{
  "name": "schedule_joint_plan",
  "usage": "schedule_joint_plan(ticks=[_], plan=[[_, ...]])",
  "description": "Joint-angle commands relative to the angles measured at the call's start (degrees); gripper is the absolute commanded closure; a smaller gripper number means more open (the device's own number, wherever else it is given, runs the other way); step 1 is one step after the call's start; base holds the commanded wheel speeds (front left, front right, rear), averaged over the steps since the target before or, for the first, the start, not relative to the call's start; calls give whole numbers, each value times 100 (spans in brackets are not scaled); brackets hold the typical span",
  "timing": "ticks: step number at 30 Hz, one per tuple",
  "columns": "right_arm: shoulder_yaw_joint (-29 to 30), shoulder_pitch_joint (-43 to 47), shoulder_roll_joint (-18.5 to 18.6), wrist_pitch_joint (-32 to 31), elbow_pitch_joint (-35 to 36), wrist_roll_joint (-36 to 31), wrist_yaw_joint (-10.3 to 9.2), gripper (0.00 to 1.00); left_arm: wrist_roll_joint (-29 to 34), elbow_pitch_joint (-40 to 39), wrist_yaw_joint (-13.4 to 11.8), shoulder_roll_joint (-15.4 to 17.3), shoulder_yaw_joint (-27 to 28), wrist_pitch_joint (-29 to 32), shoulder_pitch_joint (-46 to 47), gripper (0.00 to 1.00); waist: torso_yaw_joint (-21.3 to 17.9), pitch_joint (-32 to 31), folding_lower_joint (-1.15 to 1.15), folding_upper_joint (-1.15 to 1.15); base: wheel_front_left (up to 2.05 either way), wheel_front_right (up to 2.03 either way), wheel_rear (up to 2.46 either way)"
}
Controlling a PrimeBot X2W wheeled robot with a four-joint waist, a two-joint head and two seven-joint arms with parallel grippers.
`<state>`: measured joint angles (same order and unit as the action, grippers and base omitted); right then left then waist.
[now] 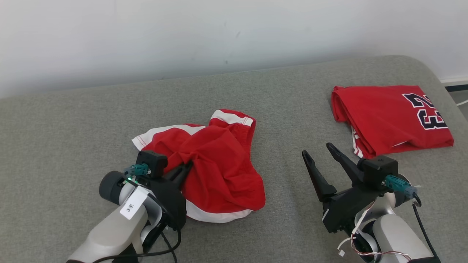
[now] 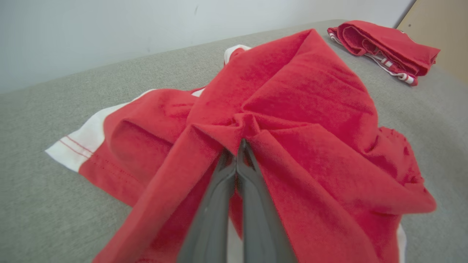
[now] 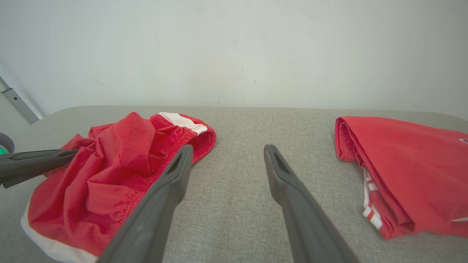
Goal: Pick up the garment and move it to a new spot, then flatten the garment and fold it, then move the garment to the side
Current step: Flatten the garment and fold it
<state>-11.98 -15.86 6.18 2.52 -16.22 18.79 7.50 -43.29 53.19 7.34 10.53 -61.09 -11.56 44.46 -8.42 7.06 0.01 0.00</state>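
Observation:
The garment [image 1: 215, 168] is a pair of red shorts with white trim, crumpled on the grey cushion in the middle of the head view. My left gripper [image 1: 187, 166] is shut on a pinched fold of its red cloth near its left side; the left wrist view shows both fingers pressed together on the garment [image 2: 292, 120], with the fabric bunched at my left gripper [image 2: 241, 142]. My right gripper [image 1: 319, 149] stands open above bare cushion to the right of the shorts, holding nothing. In the right wrist view my right gripper [image 3: 226, 148] points at the cushion between the garment [image 3: 120, 171] and a folded jersey.
A folded red jersey [image 1: 391, 117] with a dark number 23 lies at the far right of the grey cushion [image 1: 292, 109]. A white wall runs behind the cushion. The cushion's rounded right edge lies just beyond the jersey. Bare cushion lies between the shorts and the jersey.

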Motion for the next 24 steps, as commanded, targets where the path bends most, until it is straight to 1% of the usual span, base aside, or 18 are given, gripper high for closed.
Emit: schedule_joint_plan(ticks=[1,6,10,12,20,24], plan=[[41,-39,-4,23,-2,-67,-4,0,-52,82,14,-42,-53,-118,77,0,45,0,-1,0,0,0,0],[64,-13,-15,34,-28,-68,-4,0,-141,153,11,-115,-87,-278,129,0,168,-31,-1,0,0,0,0],[79,57,-32,52,-61,-44,-4,0,-114,103,-6,-131,100,-367,41,0,316,-121,-1,0,0,0,0],[98,80,-37,56,-67,-38,-4,0,-29,-148,-112,-102,304,-367,-61,0,367,-148,-1,0,0,0,0],[93,162,-63,69,-100,-15,-4,0,417,-1280,-567,211,1049,-367,-942,0,469,-257,-1,0,0,0,0],[115,203,-52,73,-118,1,-4,0,524,-1687,-688,335,1267,-368,-1358,0,508,-292,-1,0,0,0,0]])
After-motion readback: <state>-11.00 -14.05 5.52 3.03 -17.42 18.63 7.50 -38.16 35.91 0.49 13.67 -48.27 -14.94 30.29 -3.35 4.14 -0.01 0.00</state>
